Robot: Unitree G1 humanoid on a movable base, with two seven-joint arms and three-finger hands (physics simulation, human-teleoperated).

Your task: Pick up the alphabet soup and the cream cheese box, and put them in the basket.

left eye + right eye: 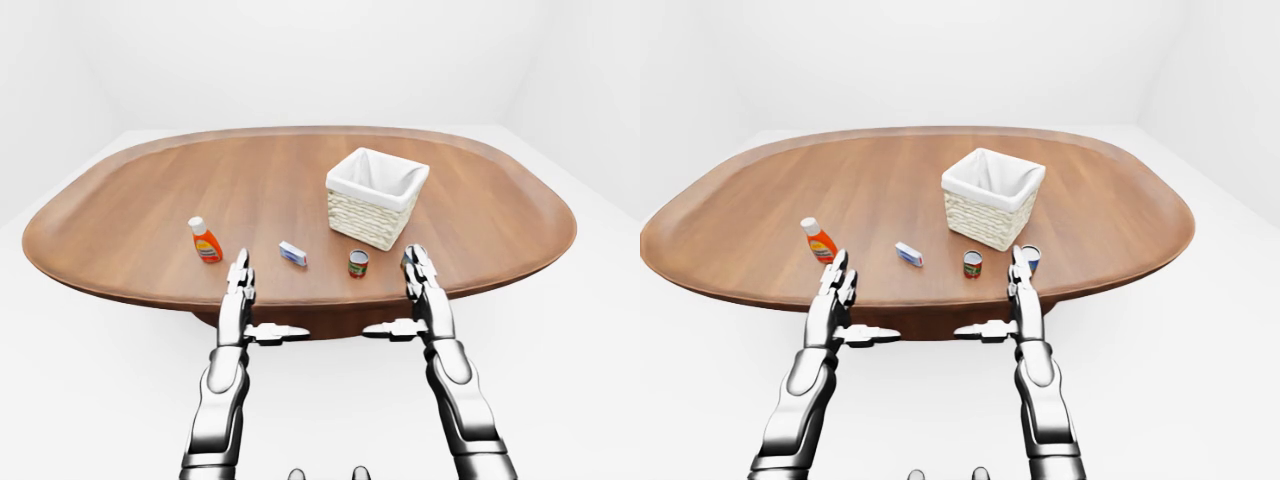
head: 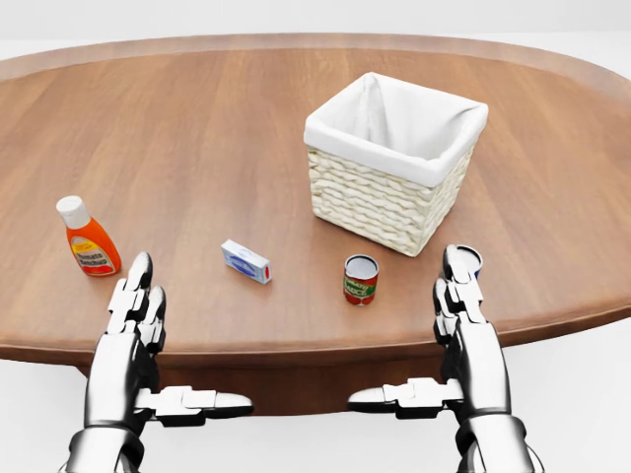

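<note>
soup can (image 1: 358, 263), cream cheese box (image 1: 292, 254) — basket (image 1: 375, 198)

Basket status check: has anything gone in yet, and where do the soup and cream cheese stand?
Nothing looks done. The basket shows only its white liner. The alphabet soup stands upright on the table, and the cream cheese box lies to its left in the head view. The left hand and right hand are open at the near edge, holding nothing. Both picks remain.

Bare table (image 2: 197, 128) lay open beyond my left fingers (image 2: 138, 281), the cream cheese box (image 2: 245, 261) and tomato sauce (image 2: 361, 279) stood apart between my hands, while the basket (image 2: 389, 197) and the alphabet soup (image 1: 1031, 257) crowded my right fingertips (image 2: 459, 271).
</note>
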